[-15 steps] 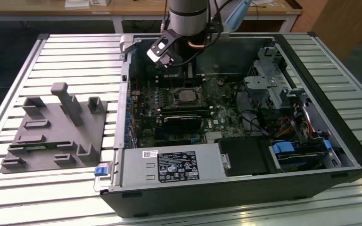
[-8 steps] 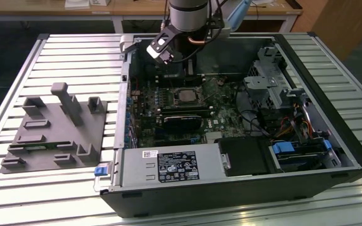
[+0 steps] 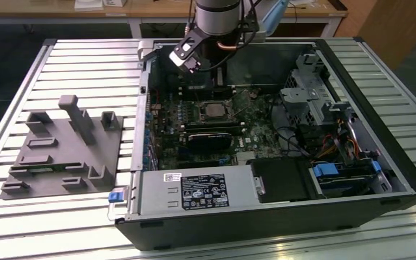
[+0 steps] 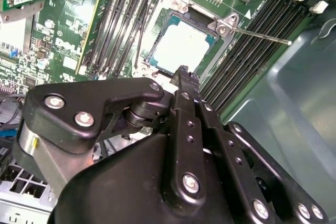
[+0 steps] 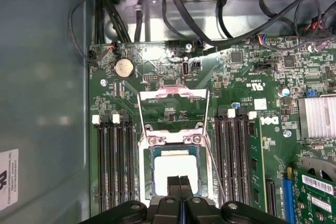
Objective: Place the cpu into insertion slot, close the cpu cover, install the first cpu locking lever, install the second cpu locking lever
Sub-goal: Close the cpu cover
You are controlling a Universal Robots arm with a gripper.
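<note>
The cpu [image 5: 176,170], a pale silvery square, lies flat in the insertion slot [image 5: 149,167] on the green motherboard. In the second wrist view the cpu [image 4: 181,48] sits inside the socket's silver rim [image 4: 157,61]. The cpu cover [image 5: 173,97], a thin metal frame with a window, stands flipped open on the far side of its hinge. A thin locking lever [image 4: 262,36] sticks out free beside the socket. My gripper [image 5: 180,181] hovers just over the cpu's near edge, its black fingers [image 4: 185,85] pressed together with nothing between them. In the exterior view the socket [image 3: 212,110] lies below the arm.
Long black memory slots [image 5: 115,166] flank the socket on both sides. A silver heatsink [image 5: 317,116] and cables [image 5: 189,14] lie nearby. The case walls [image 3: 367,108], drive cage [image 3: 309,97] and power supply [image 3: 193,192] hem in the board. A grey fixture plate [image 3: 63,146] rests on the slatted table.
</note>
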